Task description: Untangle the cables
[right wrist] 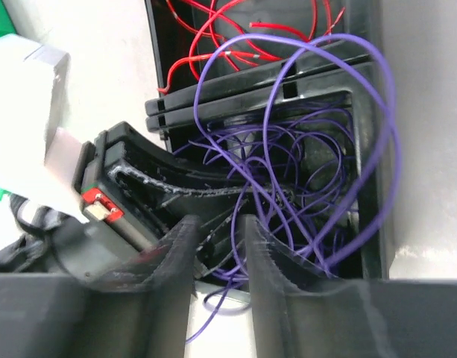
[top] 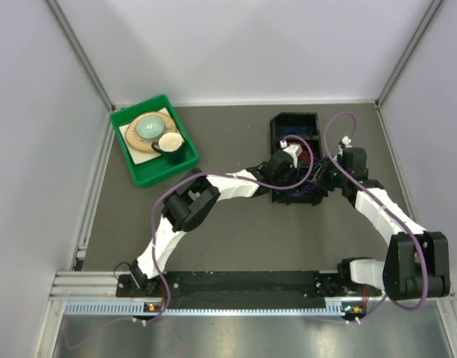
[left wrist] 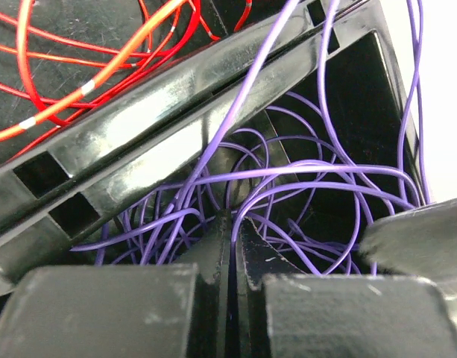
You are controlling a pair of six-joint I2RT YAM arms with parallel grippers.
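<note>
Light, limp cables (right wrist: 288,149) are best taken by one loop. The left gripper (left wrist: 229,221) seems closed on them; the right gripper (right wrist: 219,225) is closing, with purple cables between its fingers.

Two arms (top: 176,224) (top: 377,209), one black box (top: 294,115), one green bin (top: 139,105), countless tangled cables (right wrist: 273,160).

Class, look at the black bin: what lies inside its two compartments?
Red cables lie in one compartment of the bin; purple cables loop in the next, some arching over its wall. The left gripper reaches in there. The tangle hides much of that floor.
</note>
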